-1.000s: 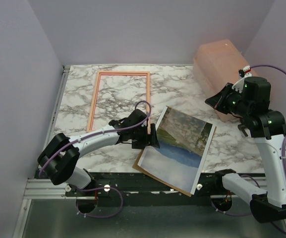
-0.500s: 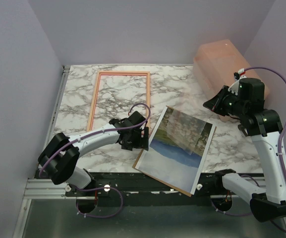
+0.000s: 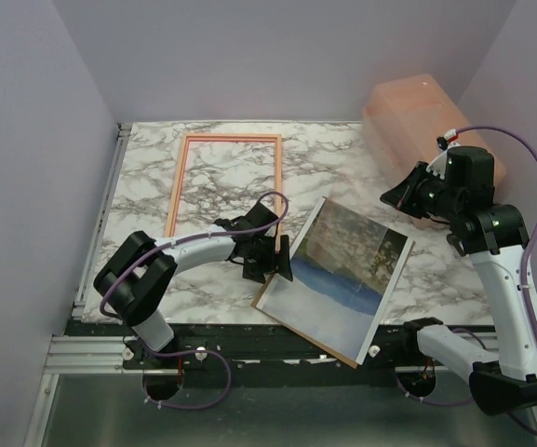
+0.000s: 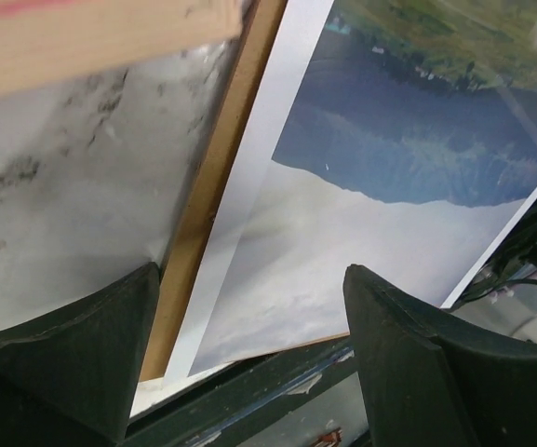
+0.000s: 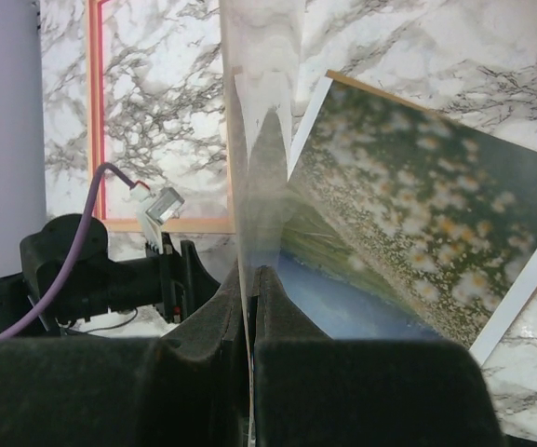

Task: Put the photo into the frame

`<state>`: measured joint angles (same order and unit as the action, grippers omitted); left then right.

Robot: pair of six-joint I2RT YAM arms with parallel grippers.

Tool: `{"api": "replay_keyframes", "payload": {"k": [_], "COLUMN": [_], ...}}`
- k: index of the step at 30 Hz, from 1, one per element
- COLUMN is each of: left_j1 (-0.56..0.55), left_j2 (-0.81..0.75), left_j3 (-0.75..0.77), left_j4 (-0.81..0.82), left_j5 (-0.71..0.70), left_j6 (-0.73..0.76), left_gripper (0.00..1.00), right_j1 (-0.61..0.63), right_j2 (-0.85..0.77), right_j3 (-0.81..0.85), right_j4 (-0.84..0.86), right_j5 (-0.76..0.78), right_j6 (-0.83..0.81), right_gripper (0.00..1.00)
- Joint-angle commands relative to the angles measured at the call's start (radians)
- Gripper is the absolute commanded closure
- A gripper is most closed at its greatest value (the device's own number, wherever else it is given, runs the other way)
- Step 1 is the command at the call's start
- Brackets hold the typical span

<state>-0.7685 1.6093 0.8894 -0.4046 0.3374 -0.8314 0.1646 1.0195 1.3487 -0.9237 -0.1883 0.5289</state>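
The photo (image 3: 347, 270) lies picture side up on a brown backing board (image 3: 296, 337) at the table's near edge, right of centre. It also shows in the left wrist view (image 4: 389, 186) and the right wrist view (image 5: 408, 251). The frame (image 3: 175, 196) lies flat at the back left, with bare marble inside it. My left gripper (image 3: 270, 264) is open and empty, low at the photo's left edge, with its jaws (image 4: 249, 372) apart on either side of that edge. My right gripper (image 3: 394, 194) hovers above the photo's far right and is shut (image 5: 252, 307) on a thin clear sheet (image 5: 259, 168).
A translucent orange bin (image 3: 417, 121) stands at the back right, behind my right arm. The backing board's edge (image 4: 212, 205) shows beside the photo's white border. The frame's near rail (image 4: 91, 37) lies just behind my left gripper. Grey walls close in both sides.
My left gripper drew back to the left, then returned to the photo's left edge with the arm bent more. The photo's far edge shifted slightly right. My right gripper stayed shut.
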Motion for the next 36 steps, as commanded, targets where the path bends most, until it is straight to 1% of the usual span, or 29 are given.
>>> {"api": "replay_keyframes", "payload": {"k": [1,6,12,18,21,27,30,36], "left_j1": [-0.029,-0.027,0.003,0.057,0.074,0.097,0.101,0.1], "left_j2": [0.072,0.044,-0.038,-0.11,-0.088,0.066,0.12,0.175], "left_j3": [0.061,0.079,0.142,0.206,0.266,0.428,0.438,0.384], "left_j4": [0.135,0.149,0.021,-0.061,-0.114,-0.252,-0.275,-0.232], "left_j5": [0.168,0.162,-0.023,-0.186,-0.283,-0.37,-0.385,-0.325], "left_j6": [-0.031,0.008,0.118,0.237,0.296,0.377,0.401,0.41], "left_gripper": [0.22,0.22,0.17,0.17,0.19,0.22,0.23,0.24], "right_j1": [0.002,0.003,0.001,0.002,0.003,0.001,0.003,0.003], "right_j2": [-0.01,-0.01,-0.013,-0.013,-0.011,-0.001,0.002,0.011], "right_j3": [0.027,0.028,0.027,0.003,-0.009,-0.02,-0.03,-0.044], "right_j4": [-0.014,-0.017,-0.023,-0.011,-0.005,-0.001,0.003,0.01], "right_j5": [0.011,0.015,0.023,0.01,0.006,0.009,0.004,-0.005], "right_j6": [-0.019,-0.023,-0.028,-0.027,-0.025,-0.03,-0.034,-0.038], "right_gripper": [1.0,1.0,0.99,0.99,1.0,1.0,0.99,1.0]}}
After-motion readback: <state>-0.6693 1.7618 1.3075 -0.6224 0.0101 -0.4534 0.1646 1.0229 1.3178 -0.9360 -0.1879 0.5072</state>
